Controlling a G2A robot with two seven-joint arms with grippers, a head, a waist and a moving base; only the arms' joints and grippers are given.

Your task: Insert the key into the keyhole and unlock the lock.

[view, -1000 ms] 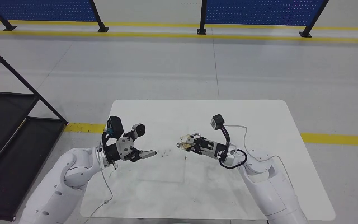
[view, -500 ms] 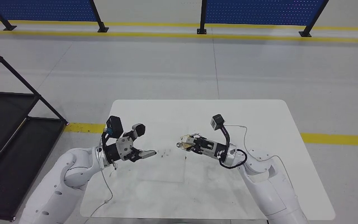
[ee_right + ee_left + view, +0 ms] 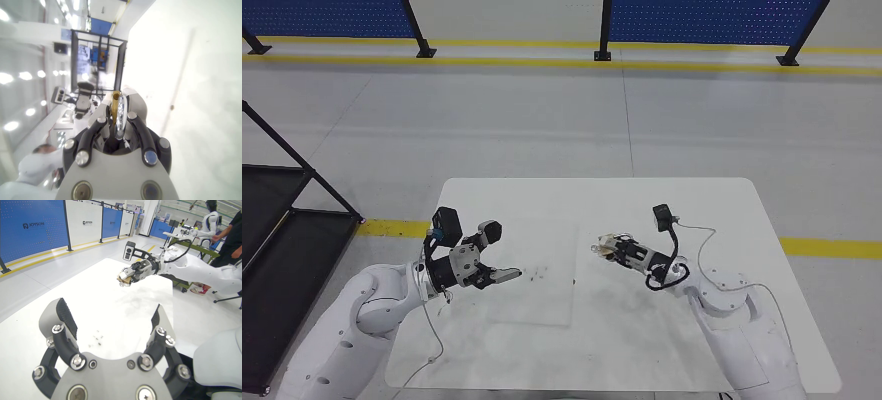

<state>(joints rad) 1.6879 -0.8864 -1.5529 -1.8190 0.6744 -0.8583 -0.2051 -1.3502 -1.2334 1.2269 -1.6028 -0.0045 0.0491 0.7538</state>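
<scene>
My right gripper (image 3: 604, 246) hangs over the table's middle right, shut on a small brass padlock (image 3: 114, 106) with a silver shackle (image 3: 120, 117). The left wrist view shows that gripper (image 3: 125, 278) with the padlock (image 3: 123, 280) at its tip and a small silver piece (image 3: 122, 284) sticking out; I cannot tell whether it is the key. My left gripper (image 3: 500, 255) is over the table's left side, open with nothing between its fingers (image 3: 65, 311). It faces the right gripper across a wide gap.
The white table (image 3: 692, 210) carries a few dark specks (image 3: 537, 272) in front of the left gripper. A black rack (image 3: 282, 230) stands on the floor off the table's left. Blue barrier panels (image 3: 322, 15) line the far side.
The right arm has drawn back to the right with the padlock, widening the gap between the grippers. The left arm has kept still.
</scene>
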